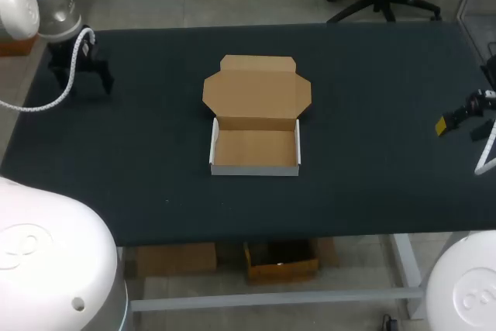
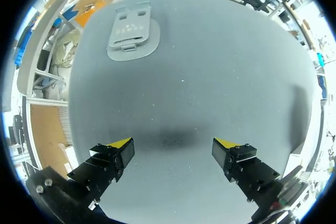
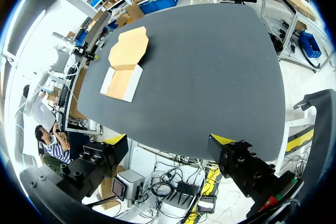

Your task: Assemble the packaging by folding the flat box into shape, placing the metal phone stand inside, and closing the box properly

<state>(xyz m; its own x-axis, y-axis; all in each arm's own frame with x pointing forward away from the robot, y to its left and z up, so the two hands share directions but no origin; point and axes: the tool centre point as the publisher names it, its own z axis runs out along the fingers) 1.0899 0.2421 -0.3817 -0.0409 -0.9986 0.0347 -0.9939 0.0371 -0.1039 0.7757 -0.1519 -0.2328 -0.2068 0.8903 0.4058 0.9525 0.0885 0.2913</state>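
Folding looks finished in the head view: the brown cardboard box with white outer walls (image 1: 255,147) sits as an upright tray in the middle of the dark desk (image 1: 372,98), its tabbed lid (image 1: 256,89) lying flat and open behind it. Nothing is inside. The left claw (image 1: 80,74) hangs over the desk's far left corner, and the right claw (image 1: 463,123) is at the right edge; both are well apart from the box. The stand does not show in this view.

From the left wrist, the claw (image 2: 173,153) is spread wide and empty above bare desk. The grey flat metal phone stand (image 2: 133,35) lies ahead of it, untouched and near the desk's edge.

From the right wrist, that claw (image 3: 168,145) is also spread and empty, out past the desk's edge, with the open box (image 3: 123,69) far ahead.

So one step of three seems done. Loading the stand and closing the lid remain.
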